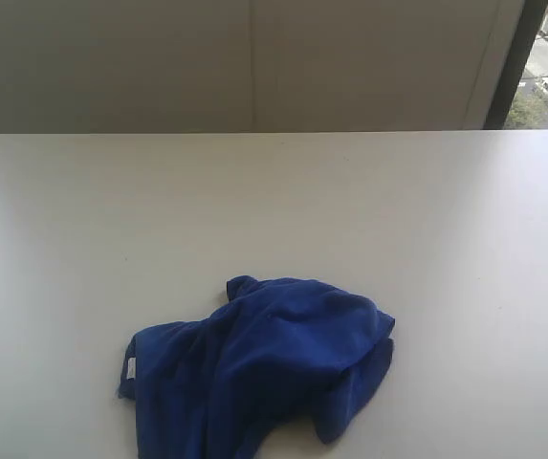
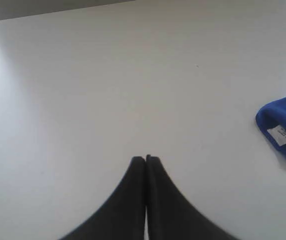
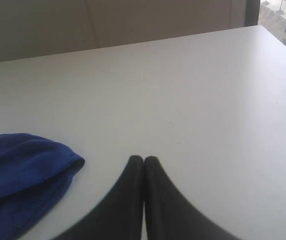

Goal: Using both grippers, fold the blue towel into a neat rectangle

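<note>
Crumpled royal-blue terry towel [image 1: 264, 368]: near edge of white tabletop [image 1: 369, 210], slightly left of centre. Black left tool [image 2: 145, 159] and right tool [image 3: 143, 159]: jaws pressed together, empty, each apart from the towel.

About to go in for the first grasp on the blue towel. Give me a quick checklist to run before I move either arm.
1. Lay of the blue towel: not ok, it lies in a crumpled heap, not spread flat.
2. Readiness of the left gripper: not ok, jaws shut and empty, over bare table, apart from the towel.
3. Readiness of the right gripper: not ok, jaws shut and empty, also apart from the towel.
4. Corners to grasp: cannot tell, only the white tag shows at one edge.
5. Towel wholly on the table: cannot tell, the exterior view cuts off its near edge.
</note>
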Controlling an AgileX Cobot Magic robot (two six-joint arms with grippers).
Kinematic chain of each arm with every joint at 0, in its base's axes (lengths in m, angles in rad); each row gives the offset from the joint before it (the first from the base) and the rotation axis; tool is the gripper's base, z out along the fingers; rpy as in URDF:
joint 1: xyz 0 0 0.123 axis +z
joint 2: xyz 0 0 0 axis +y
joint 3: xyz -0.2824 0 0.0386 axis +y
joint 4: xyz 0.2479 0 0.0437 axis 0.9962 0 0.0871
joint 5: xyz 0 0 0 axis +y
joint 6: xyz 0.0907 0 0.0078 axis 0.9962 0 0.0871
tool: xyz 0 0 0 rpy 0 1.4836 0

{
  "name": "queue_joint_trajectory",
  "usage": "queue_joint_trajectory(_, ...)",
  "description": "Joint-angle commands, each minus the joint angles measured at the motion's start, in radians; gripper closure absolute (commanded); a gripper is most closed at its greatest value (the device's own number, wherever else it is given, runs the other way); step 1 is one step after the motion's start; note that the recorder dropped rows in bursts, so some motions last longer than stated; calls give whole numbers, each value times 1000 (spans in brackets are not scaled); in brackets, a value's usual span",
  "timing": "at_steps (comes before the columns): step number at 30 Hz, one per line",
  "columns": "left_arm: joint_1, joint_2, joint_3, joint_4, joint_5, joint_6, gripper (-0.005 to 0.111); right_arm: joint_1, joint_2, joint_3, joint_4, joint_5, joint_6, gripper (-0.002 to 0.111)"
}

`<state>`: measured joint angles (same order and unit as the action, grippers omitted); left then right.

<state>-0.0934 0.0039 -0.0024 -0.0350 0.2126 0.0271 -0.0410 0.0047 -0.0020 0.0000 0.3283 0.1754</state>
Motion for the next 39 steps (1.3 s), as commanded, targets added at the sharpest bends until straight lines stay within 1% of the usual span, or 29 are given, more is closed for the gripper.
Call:
queue_joint_trajectory(1, 3, -4, 2, -2, -2, -1, 107, -1, -5, 2, 0, -9, 6, 108)
queue_joint_trajectory(16, 3, -4, 2, -2, -2, -1, 107, -1, -5, 2, 0, -9, 6, 108)
queue_joint_trajectory(19, 3, -4, 2, -2, -26, -1, 107, -1, -5, 2, 0, -9, 6, 108)
queue_joint_trajectory(29, 3, -4, 2, -2, -284, -1, 107, -1, -5, 2, 0, -9, 6, 108)
queue_joint_trajectory(39, 3, -4, 2, -2, -464, -1, 107, -1, -5, 2, 0, -9, 6, 108)
